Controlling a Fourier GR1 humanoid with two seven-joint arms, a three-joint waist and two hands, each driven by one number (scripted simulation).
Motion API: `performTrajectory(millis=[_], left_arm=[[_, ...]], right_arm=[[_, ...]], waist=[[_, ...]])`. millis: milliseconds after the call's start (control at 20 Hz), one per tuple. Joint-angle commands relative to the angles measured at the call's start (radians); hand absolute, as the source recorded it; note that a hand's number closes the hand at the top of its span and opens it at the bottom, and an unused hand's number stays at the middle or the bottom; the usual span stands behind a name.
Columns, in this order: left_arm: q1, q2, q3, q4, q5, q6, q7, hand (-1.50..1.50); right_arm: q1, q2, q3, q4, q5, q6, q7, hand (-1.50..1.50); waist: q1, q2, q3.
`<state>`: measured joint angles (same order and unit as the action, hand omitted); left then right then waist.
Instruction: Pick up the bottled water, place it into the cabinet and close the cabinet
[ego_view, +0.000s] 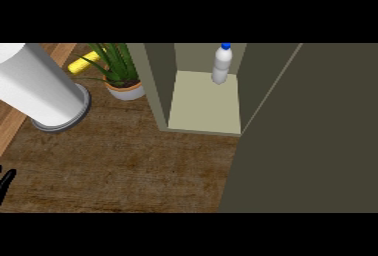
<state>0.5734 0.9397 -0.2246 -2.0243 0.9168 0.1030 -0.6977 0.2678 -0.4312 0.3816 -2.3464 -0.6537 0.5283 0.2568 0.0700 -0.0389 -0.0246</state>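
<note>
Bottled water (221, 64) was inside the cabinet (159, 85), standing upright on the pale shelf floor (203, 105) toward the far end, just right of centre. White body, blue cap on top. Nothing touched it.

Cabinet door (310, 130) was not closed: the large dark panel filled the right side of the view, swung out toward the near edge, its left edge running diagonally from the cabinet's far right corner down to the near edge. The interior was open to view between that edge and the cabinet's left wall.

Left robot hand (6, 181): only a sliver of black fingers showed at the far-left edge, near side, over the counter (133, 165). It held nothing visible; couldn't tell how far the fingers were curled. Right robot hand didn't show anywhere.

Other items on the counter, all left of the cabinet:
- potted plant (122, 75) in a white pot, just beside the cabinet's left wall, far side
- yellow object (83, 62) behind the plant, partly hidden by the leaves; couldn't tell what it was
- large white cylinder (37, 85) on a grey round base, tilted in the view, at the far left, near the plant but apart from it

A lighter wood strip (11, 125) ran along the counter's left edge.
</note>
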Motion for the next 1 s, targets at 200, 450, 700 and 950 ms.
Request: performTrajectory(millis=[200,450,700,950], left_arm=[[0.057,0.033,0.058,0.019,0.031,-0.081,-0.025,-1.5],[0.092,0.056,0.099,0.022,0.041,-0.126,-0.041,-1.5],[0.103,0.072,0.137,0.035,0.055,-0.177,-0.057,-1.5],[0.143,0.094,0.181,0.049,0.078,-0.254,-0.07,-1.5]], right_arm=[[-0.237,0.102,0.132,-0.081,0.147,-0.211,0.162,1.5],[-0.386,0.208,0.165,-0.003,0.162,-0.345,0.219,1.5],[-0.548,0.311,0.223,0.112,0.183,-0.427,0.318,1.5],[-0.755,0.425,0.285,0.282,0.114,-0.478,0.447,1.5]], waist=[[0.032,0.008,0.001],[0.054,0.01,0.004],[0.073,0.024,0.007],[0.098,0.03,0.012]])
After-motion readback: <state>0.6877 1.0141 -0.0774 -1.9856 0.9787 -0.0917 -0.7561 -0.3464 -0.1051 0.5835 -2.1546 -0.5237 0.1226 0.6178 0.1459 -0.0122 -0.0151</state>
